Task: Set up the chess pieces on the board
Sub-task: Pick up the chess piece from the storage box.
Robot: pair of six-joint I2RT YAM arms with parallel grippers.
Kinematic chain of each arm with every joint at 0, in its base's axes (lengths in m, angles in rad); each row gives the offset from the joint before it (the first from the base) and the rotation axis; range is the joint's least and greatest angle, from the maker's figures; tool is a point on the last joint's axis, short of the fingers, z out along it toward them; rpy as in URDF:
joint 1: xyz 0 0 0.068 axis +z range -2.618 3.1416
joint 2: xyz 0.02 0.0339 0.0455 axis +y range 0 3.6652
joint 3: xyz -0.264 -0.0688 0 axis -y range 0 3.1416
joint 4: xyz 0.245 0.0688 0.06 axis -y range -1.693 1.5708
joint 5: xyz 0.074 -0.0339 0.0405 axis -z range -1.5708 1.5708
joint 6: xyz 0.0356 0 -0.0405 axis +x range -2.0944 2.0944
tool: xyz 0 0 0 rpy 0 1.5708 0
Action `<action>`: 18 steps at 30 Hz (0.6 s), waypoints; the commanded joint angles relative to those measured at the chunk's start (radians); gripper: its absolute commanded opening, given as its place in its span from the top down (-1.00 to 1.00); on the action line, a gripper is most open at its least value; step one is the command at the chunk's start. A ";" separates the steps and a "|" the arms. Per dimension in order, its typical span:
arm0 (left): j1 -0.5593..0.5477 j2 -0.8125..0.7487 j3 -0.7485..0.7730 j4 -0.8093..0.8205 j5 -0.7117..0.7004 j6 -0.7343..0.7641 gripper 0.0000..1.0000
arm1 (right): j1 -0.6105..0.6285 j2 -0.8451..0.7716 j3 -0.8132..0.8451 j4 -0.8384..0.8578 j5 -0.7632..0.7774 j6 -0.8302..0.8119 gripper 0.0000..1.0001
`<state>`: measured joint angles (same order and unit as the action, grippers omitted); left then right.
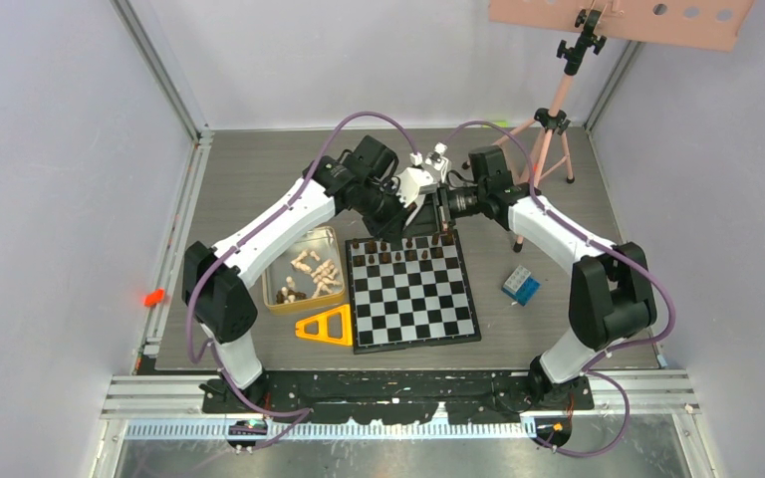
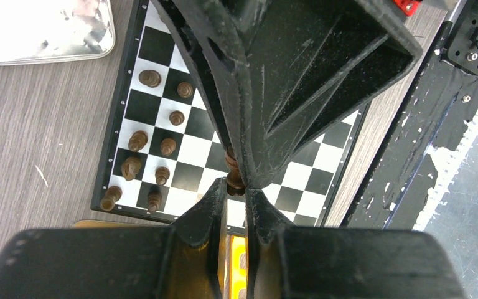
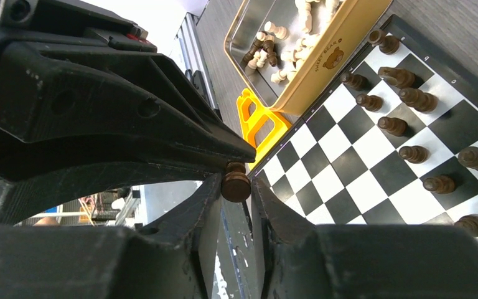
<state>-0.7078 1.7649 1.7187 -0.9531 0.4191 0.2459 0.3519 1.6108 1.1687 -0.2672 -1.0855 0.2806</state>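
I'm watching the left claw (image 2: 236,192) pinching a dark chessman (image 3: 235,184) near the far edge of the board (image 1: 416,304), while the right claw (image 3: 236,194) is clamping the same piece.

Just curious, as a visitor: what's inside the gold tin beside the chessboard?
The gold tin holds loose chess pieces, mostly pale, a few dark; whatever lies under them is covered.
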 commanded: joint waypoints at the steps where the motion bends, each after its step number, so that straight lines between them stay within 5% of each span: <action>1: -0.005 -0.010 0.037 0.031 -0.017 0.006 0.94 | 0.007 0.001 0.021 0.002 -0.029 -0.018 0.50; 7: -0.003 -0.037 -0.009 0.052 0.000 0.029 0.61 | -0.006 -0.011 0.037 -0.008 -0.022 -0.027 0.94; 12: 0.023 -0.116 -0.094 0.139 0.030 0.087 0.39 | -0.046 -0.046 0.046 -0.007 -0.043 -0.019 0.99; 18: 0.127 -0.201 -0.212 0.353 0.215 0.029 -0.36 | -0.075 -0.086 0.022 0.066 -0.070 0.045 0.99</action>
<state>-0.6506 1.6432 1.5291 -0.7895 0.4744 0.2943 0.2924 1.5970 1.1690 -0.2779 -1.1126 0.2749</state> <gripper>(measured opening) 0.614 0.259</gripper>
